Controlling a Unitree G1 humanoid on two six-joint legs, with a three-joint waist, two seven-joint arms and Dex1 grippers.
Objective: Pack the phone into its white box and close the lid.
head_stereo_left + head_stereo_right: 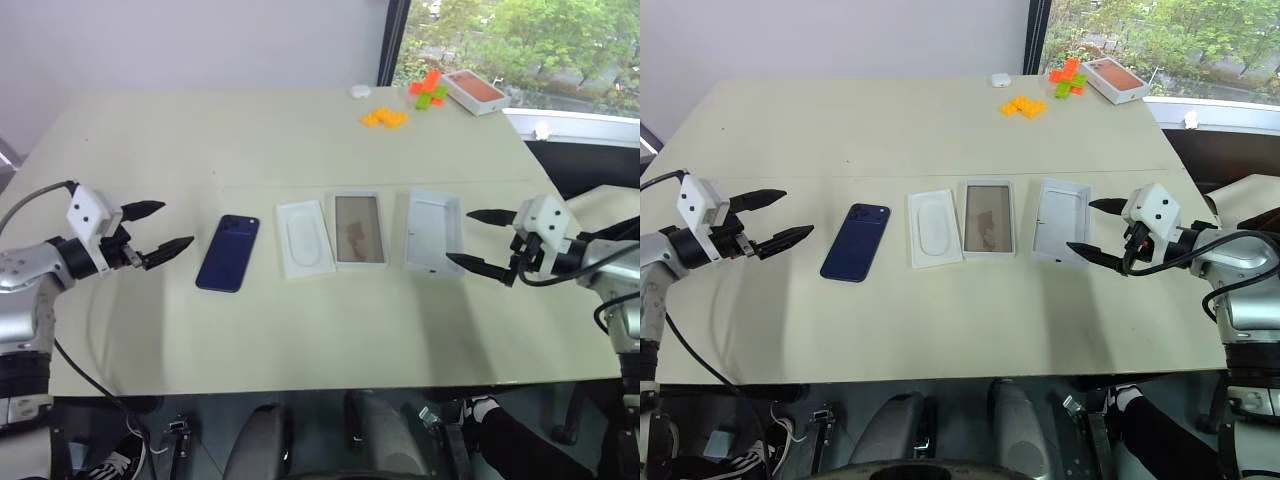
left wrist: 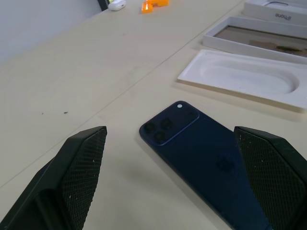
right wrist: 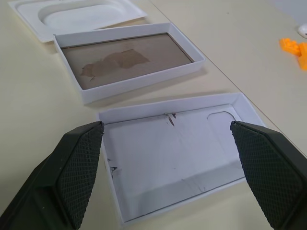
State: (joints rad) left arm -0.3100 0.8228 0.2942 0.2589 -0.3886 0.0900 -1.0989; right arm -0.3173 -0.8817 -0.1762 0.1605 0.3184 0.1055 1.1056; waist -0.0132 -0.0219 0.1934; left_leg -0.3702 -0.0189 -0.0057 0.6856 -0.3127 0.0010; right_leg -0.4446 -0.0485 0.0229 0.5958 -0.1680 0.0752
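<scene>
On the table [image 1: 300,330], four pieces lie in a row.
Between the open left gripper [image 1: 160,228] and open right gripper [image 1: 478,240]: phone [image 1: 228,252], insert [image 1: 304,237], white box [image 1: 359,229], lid [image 1: 434,232]; its hollow shows from the right wrist.

Beige table [image 1: 300,330]: phone [image 1: 228,252], insert [image 1: 304,237], white box [image 1: 359,229], lid [image 1: 434,231].

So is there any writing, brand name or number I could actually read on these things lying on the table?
"iPhone": grey lettering on the side wall of the deep white cardboard lid, seen in the left wrist view.
Slim dark navy-blue phone: a faint mark on its glossy back, too dim to read.
Shallow white cardboard tray with brownish floor: no text.
Flat white insert with a rounded recess: no text.
Orange-topped white box: too small to tell.
</scene>
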